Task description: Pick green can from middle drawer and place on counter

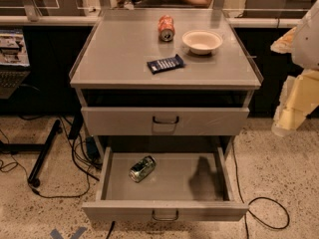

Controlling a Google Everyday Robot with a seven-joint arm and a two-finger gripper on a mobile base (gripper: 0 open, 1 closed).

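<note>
The green can (142, 169) lies on its side in the left half of the open middle drawer (164, 210), which is pulled out toward me at the bottom of the cabinet. The counter (124, 59) is the cabinet's flat grey top. My gripper (295, 108) is at the right edge of the view, a pale white and cream shape beside the cabinet and higher than the counter. It is well to the right of the can and above it, and touches nothing. A dark shadow falls on the right part of the drawer floor.
On the counter stand an orange can (166, 28), a white bowl (202, 41) and a dark blue snack packet (166, 63). The upper drawer front (164, 120) sits above the open drawer. Cables (75, 163) and a desk leg lie on the floor at left.
</note>
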